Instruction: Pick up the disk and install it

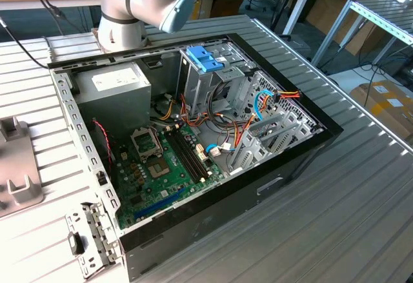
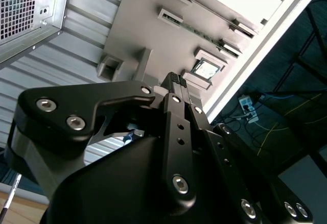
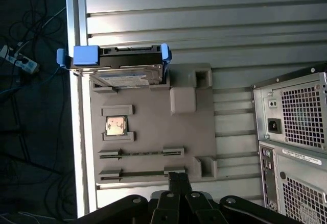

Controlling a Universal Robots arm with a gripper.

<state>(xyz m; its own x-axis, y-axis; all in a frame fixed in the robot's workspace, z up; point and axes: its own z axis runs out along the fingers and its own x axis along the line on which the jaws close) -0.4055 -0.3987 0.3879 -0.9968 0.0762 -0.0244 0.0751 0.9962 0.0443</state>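
In the exterior view, going left to right: a grey tray (image 1: pixel 16 180) sits at the nine o'clock edge on the ribbed metal table (image 1: pixel 322 218). Just beside it lies the open computer case (image 1: pixel 284 167). Inside the case, the power supply (image 1: pixel 119 89) is at about eleven o'clock, the green motherboard (image 1: pixel 161 167) at about seven, and a blue plastic piece (image 1: pixel 205 57) rests atop the drive cage at about one. The arm (image 1: pixel 142 6) rises at twelve o'clock, behind the case.

In the first wrist view the disk (image 3: pixel 120 66) is on the tray (image 3: pixel 148 112), at the end farthest from the gripper (image 3: pixel 179 175). It is grey metal in a light-blue bracket and seems to stand on its edge in a slot there, though the angle makes that hard to confirm. Between disk and gripper the tray also holds a processor chip (image 3: pixel 116 125) and two memory sticks (image 3: pixel 140 153) in their own recesses. The rear of the case (image 3: pixel 291 132) stands beside the tray.

In the second wrist view the gripper (image 2: pixel 176 78) hangs above the tray (image 2: pixel 138 35) with its two black fingers (image 2: pixel 172 83) pressed together — nothing between them — and well apart from the disk.
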